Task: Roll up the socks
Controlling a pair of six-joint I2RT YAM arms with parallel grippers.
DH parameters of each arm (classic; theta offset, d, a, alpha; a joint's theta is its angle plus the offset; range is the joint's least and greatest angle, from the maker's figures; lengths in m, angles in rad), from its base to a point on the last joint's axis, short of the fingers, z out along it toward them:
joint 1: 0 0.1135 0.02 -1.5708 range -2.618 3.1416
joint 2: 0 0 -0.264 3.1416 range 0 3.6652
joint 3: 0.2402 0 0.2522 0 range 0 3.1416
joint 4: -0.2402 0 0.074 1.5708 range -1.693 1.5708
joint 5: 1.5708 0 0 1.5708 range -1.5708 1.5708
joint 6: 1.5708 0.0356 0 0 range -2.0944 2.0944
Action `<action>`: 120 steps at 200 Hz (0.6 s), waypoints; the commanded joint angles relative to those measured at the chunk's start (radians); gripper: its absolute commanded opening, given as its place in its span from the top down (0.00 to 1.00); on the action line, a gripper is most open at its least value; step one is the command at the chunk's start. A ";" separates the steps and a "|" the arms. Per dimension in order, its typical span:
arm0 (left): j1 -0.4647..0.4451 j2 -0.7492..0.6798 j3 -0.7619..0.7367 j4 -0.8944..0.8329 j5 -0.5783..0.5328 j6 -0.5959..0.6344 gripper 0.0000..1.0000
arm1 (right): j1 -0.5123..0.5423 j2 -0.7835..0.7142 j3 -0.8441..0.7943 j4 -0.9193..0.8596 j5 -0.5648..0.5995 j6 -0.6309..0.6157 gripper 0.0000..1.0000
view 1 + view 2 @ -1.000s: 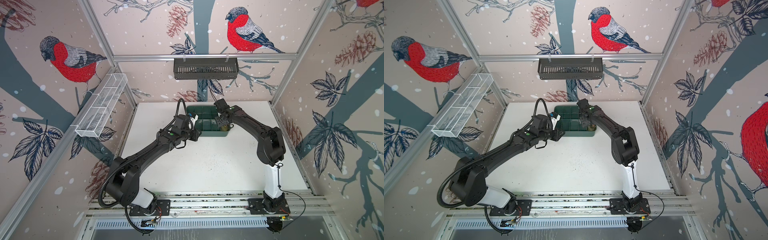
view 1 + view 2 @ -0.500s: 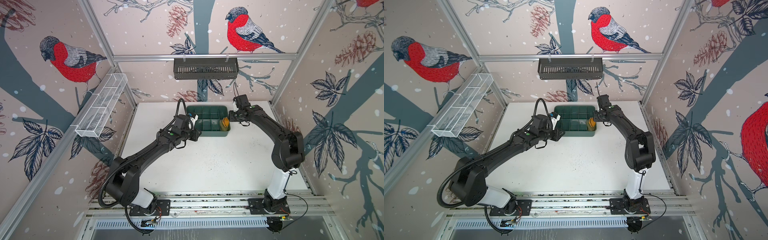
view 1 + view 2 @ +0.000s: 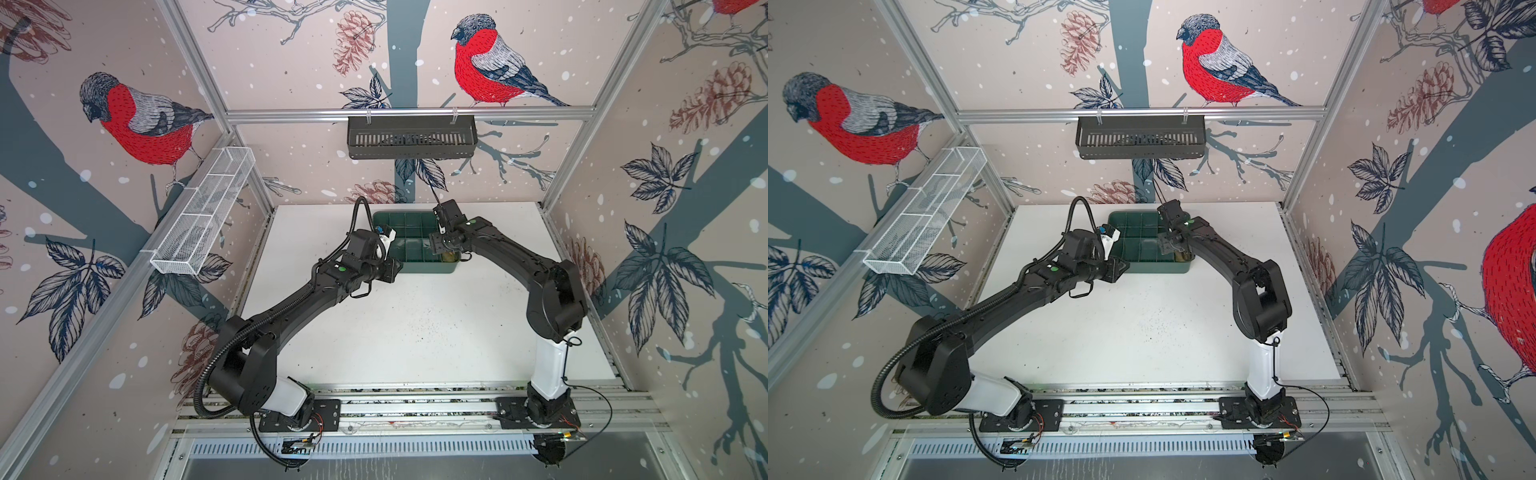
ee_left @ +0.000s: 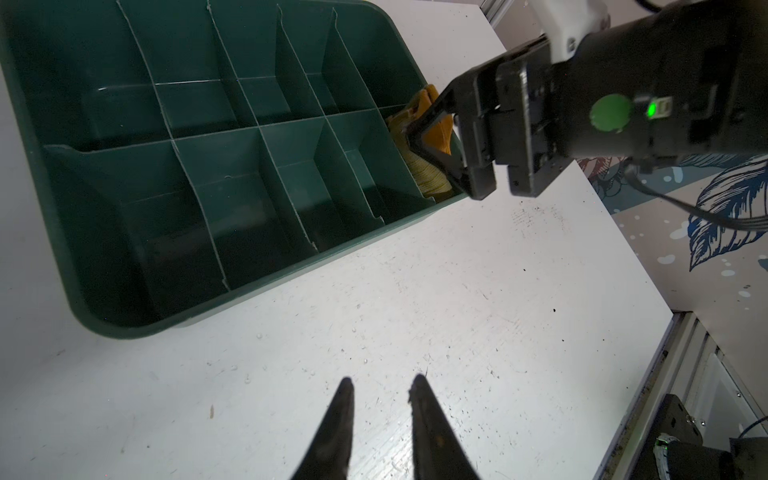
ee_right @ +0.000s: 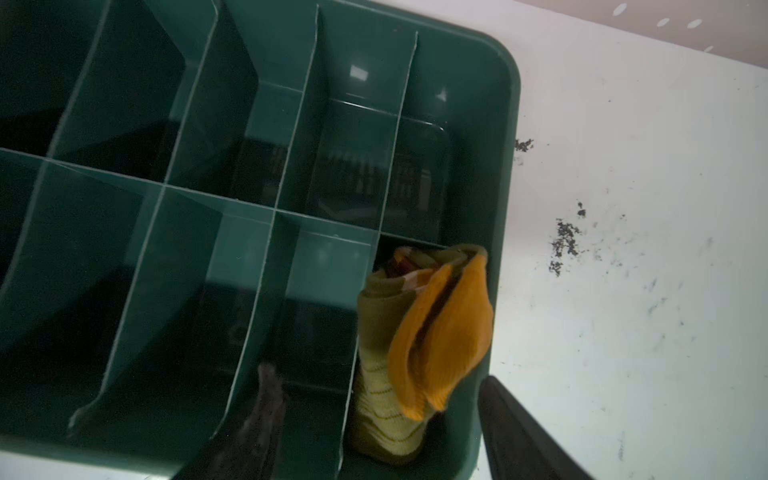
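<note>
Noted right gripper [image 5: 376, 376] swung back over the green compartmented tray [image 5: 505, 124] from beside it, jaws spread wide, gripping nothing. Found rolled socks [image 5: 432, 332] standing in the tray's near right corner compartment, between those jaws. Recorded left gripper [image 4: 384, 382] above table [image 4: 498, 291] near tray, jaws narrowly parted, empty.

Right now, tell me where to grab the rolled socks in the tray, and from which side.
Take the orange-and-olive top of the socks from straight above. The roll stands upright in a corner compartment, its top poking up, and the tray walls close off its sides.
</note>
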 commanded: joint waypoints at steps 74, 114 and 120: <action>0.014 -0.023 -0.022 0.019 -0.001 -0.003 0.74 | 0.026 0.136 0.121 -0.089 0.233 -0.014 0.23; 0.017 -0.020 -0.024 0.023 0.002 -0.001 0.74 | 0.030 0.155 0.128 -0.086 0.237 -0.026 0.26; 0.018 -0.019 -0.025 0.023 0.002 -0.002 0.74 | 0.029 0.161 0.133 -0.088 0.237 -0.029 0.27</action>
